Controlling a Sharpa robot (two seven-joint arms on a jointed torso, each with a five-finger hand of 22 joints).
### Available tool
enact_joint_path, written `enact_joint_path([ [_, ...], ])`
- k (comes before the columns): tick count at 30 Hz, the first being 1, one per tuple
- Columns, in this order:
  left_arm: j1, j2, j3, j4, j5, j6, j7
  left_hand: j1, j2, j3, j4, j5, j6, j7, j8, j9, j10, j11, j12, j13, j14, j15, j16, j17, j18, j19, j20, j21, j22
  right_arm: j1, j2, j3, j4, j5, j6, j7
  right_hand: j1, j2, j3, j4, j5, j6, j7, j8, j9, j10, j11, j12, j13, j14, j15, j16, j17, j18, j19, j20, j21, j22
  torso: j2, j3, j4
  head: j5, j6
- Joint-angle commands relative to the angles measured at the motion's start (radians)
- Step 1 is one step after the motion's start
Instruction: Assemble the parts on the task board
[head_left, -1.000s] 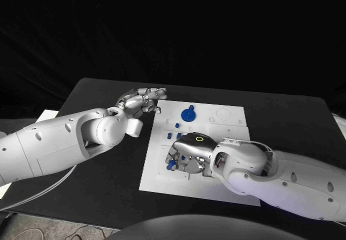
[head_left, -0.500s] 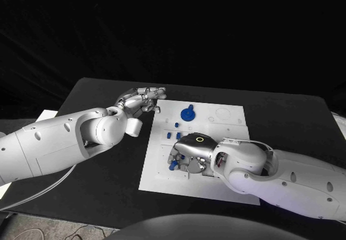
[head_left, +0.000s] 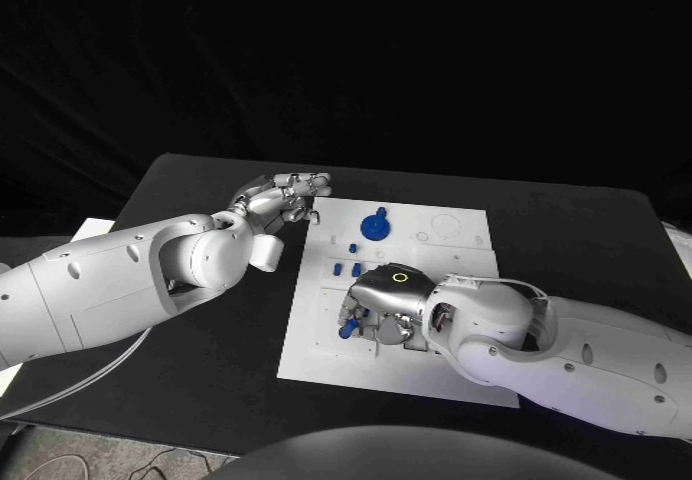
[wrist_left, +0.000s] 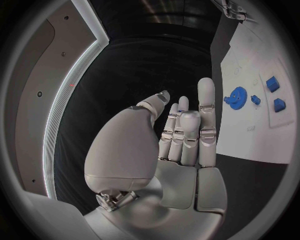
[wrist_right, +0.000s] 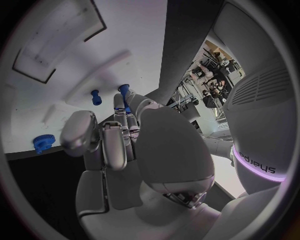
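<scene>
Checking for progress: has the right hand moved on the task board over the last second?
Yes, slightly: the right hand has crept toward the robot's body, away from the blue gear on the task board.

the one readable text is the word "sharpa", in dark lower-case letters on the white right arm (wrist_right: 256, 125) just above its glowing purple ring, seen in the right wrist view; there the word stands upside down on the arm's casing. a small yellow-green ring mark sits on the back of the right hand (head_left: 389, 300) in the head view, but it carries no letters or numbers. the task board (head_left: 447, 240) bears faint outlines and small marks near its slots, too small to read as text.
</scene>
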Motion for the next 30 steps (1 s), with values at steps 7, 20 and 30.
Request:
enact_joint_path([
  [7, 0.0, 0.001, 0.001, 0.002, -0.004, 0.021, 0.001, 0.004, 0.007, -0.001, -0.003, -0.005, -0.007, -0.002, 0.006, 0.001, -0.006, -0.001, 0.003, 0.001, -0.006, 0.0, -0.005, -0.001, 0.011, -0.002, 0.004, -0.006, -0.002, -0.001, 0.015, -0.002, -0.002, -0.044, 0.055, -0.032, -0.022, 0.0, 0.003, 0.004, 0.002, 0.004, 0.006, 0.001, 0.009, -0.012, 0.002, -0.006, 0.001, 0.052, 0.0, 0.005, -0.001, 0.0, -0.004, -0.002, 0.001, -0.001, 0.0, -0.0014, -0.0003, -0.002, -0.001],
  [20, 0.0, -0.001, 0.001, 0.004, -0.005, 0.023, -0.003, 0.004, 0.007, -0.002, -0.004, -0.005, -0.007, -0.001, 0.007, 0.001, -0.008, -0.001, 0.005, 0.002, -0.007, 0.001, -0.005, -0.003, 0.011, -0.002, 0.004, -0.007, -0.002, -0.001, 0.031, -0.009, -0.015, -0.05, -0.005, -0.038, -0.091, -0.06, -0.076, 0.006, 0.008, -0.123, 0.036, -0.01, -0.012, -0.243, 0.045, 0.001, -0.001, 0.038, 0.035, -0.029, -0.055, 0.013, -0.032, 0.03, -0.05, -0.071, -0.001, -0.0007, -0.0003, -0.003, -0.002],
  [30, 0.0, -0.003, 0.0, 0.004, -0.006, 0.023, -0.003, 0.004, 0.007, -0.002, -0.004, -0.005, -0.007, -0.001, 0.007, 0.001, -0.008, -0.001, 0.005, 0.002, -0.007, 0.001, -0.005, -0.003, 0.011, -0.002, 0.004, -0.007, -0.002, -0.002, -0.003, -0.01, 0.016, -0.051, -0.117, -0.014, -0.094, -0.066, -0.132, 0.007, 0.01, -0.146, 0.032, -0.009, -0.011, -0.273, 0.046, 0.016, 0.001, 0.035, 0.036, -0.037, -0.067, 0.015, -0.036, 0.032, -0.06, -0.084, -0.001, 0.0006, -0.0005, -0.007, 0.002],
])
